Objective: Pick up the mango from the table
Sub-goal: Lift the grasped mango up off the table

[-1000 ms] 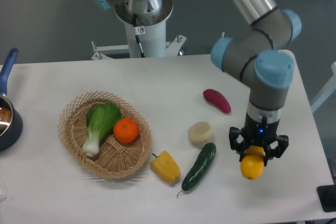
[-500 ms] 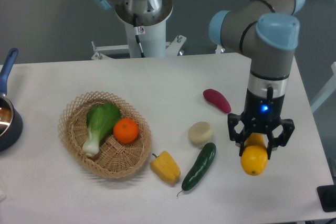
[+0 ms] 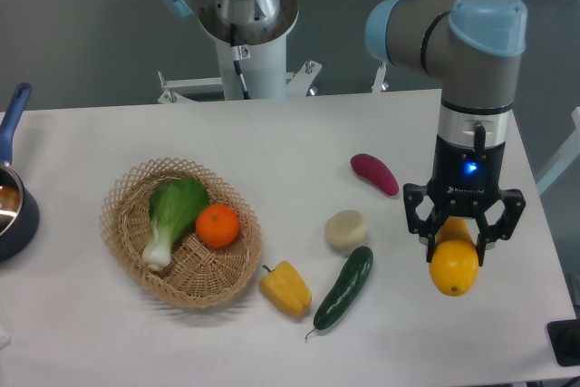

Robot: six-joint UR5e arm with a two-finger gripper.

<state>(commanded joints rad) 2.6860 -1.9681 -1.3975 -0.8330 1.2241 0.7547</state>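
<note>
Mango (image 3: 453, 266) clamped between the two fingers of the gripper (image 3: 462, 240), at about four o'clock of the frame, hanging long-axis down near the right edge of the white counter (image 3: 299, 147). Fingers closed on the upper half of the fruit, lower half bulging out below. Apparently clear of the counter surface, though no clear shadow confirms the gap. Grasp done, by the look of it; lift seemingly under way or finished. Little left beyond holding the fruit steady and carrying it higher if needed.

Elsewhere, untouched: cucumber (image 3: 345, 287) at nine o'clock of the mango, well apart; pale round item (image 3: 346, 229) just above it; purple sweet potato (image 3: 374, 174) at eleven o'clock of the mango; yellow bell pepper (image 3: 285, 288) beside the cucumber's lower end. Wicker basket (image 3: 122, 233) at eight o'clock of the frame, holding a bok choy (image 3: 174, 213) and an orange (image 3: 217, 226). Dark pan (image 3: 11, 206) at the far left edge.
</note>
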